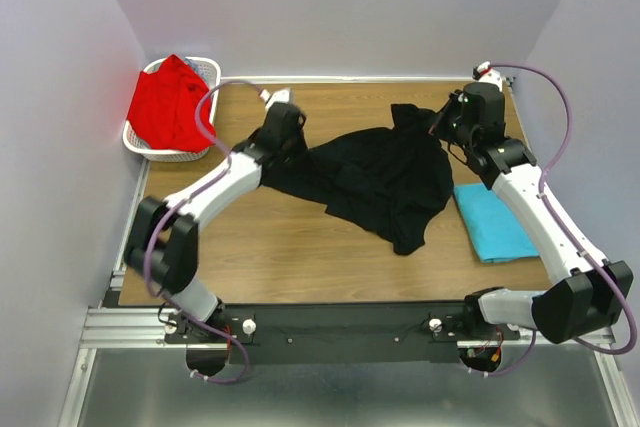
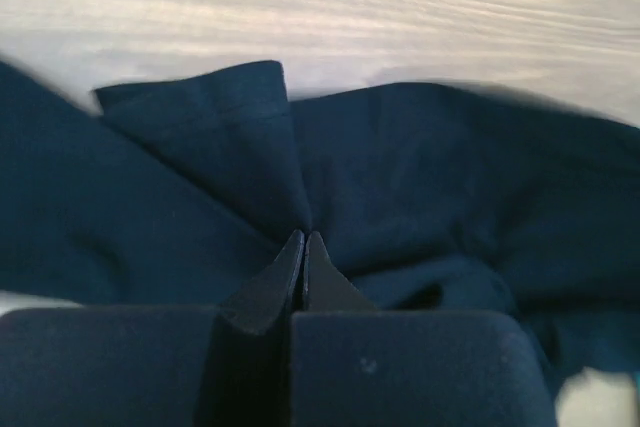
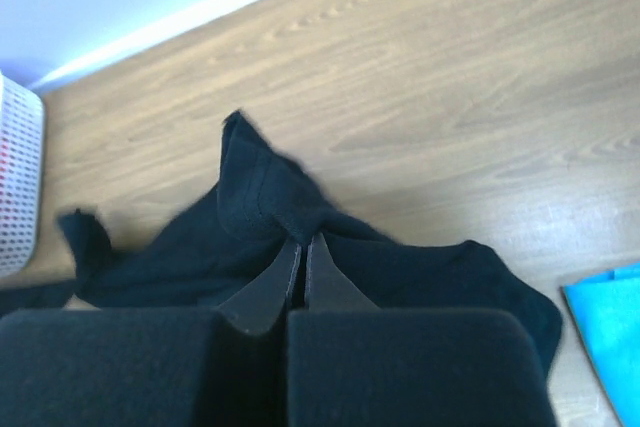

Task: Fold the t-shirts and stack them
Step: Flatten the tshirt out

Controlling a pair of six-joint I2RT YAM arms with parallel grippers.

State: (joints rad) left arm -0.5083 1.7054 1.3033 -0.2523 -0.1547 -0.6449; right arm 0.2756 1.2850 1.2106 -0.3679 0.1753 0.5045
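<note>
We see soft turquoise shirt [image 1: 492, 222] folded, far from white plastic lattice basket [image 1: 208, 67]. Nearer basket, big black cloth shirt [image 1: 385, 182] crumpled; left gripper [image 2: 303, 239], right gripper [image 3: 303, 242] both pinch it. In basket, bright red shirt [image 1: 168, 107] waits.

The black t-shirt [image 1: 385, 182] is lying crumpled mid-way across the counter [image 1: 280, 237] — bunched, uneven. The turquoise one [image 1: 493, 219] is sitting folded (a flat rectangle) at its right; the red one [image 1: 170, 102] is heaping in the basket [image 1: 207, 67].

Wooden table [image 1: 280, 247] under crumpled black t-shirt [image 1: 380, 182], folded turquoise t-shirt [image 1: 493, 222], seemingly white basket [image 1: 150, 150] far-left.
</note>
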